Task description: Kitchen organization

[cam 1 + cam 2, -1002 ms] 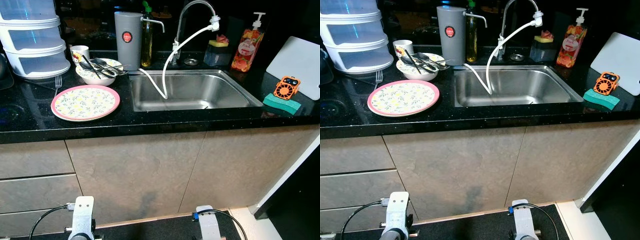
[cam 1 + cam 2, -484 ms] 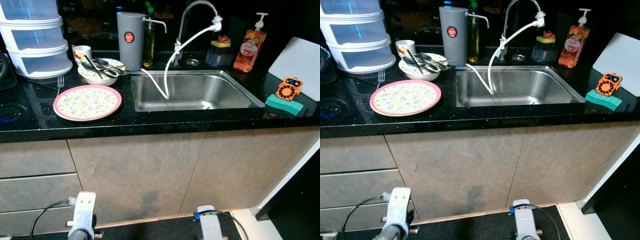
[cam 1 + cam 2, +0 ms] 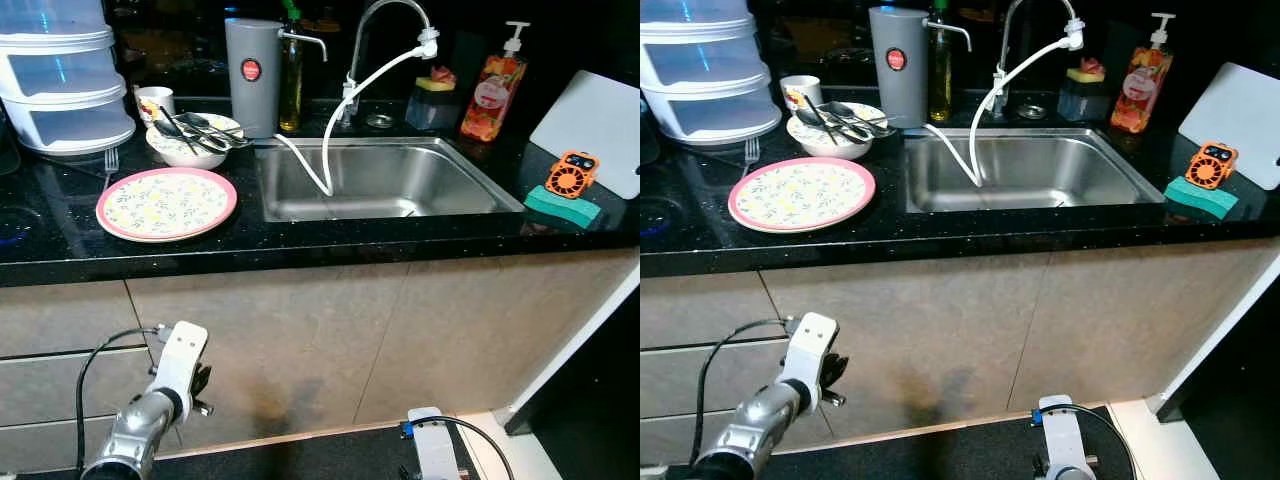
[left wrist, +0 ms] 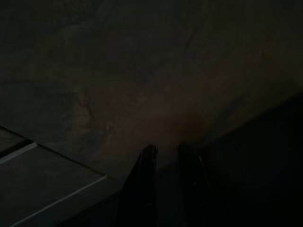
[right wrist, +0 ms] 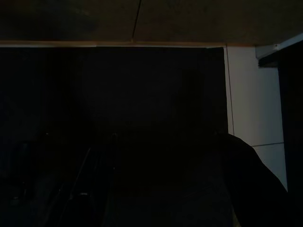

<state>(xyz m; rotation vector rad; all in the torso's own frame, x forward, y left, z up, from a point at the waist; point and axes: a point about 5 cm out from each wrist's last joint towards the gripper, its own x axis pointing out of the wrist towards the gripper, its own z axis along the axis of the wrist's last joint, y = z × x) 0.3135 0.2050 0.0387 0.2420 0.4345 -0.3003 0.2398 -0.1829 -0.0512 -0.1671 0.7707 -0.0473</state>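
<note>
With the sink (image 3: 380, 180) as the landmark: farthest to its left stands a stack of white trays (image 3: 62, 75) at the back of the black counter (image 3: 300, 240). Just right of the trays lies a fork (image 3: 109, 160), then a mug (image 3: 153, 100) and a bowl (image 3: 187, 140) holding cutlery. In front of the bowl rests a pink-rimmed plate (image 3: 166, 203), near the sink's left edge. A grey jug (image 3: 251, 78) and an oil bottle (image 3: 290, 75) stand at its back left corner. A white hose (image 3: 350, 110) hangs from the tap (image 3: 385, 20) into the basin. Behind it to the right is a soap dispenser (image 3: 488, 88); further right, a green sponge (image 3: 564, 207) bears an orange fan (image 3: 571, 175), before a white board (image 3: 592, 130).

Below the counter, left of the sink, the left gripper (image 4: 164, 158) faces the cabinet front, fingers nearly together, grasping nothing. The right arm (image 3: 432, 458) hangs low; its pincer's state I cannot tell.
</note>
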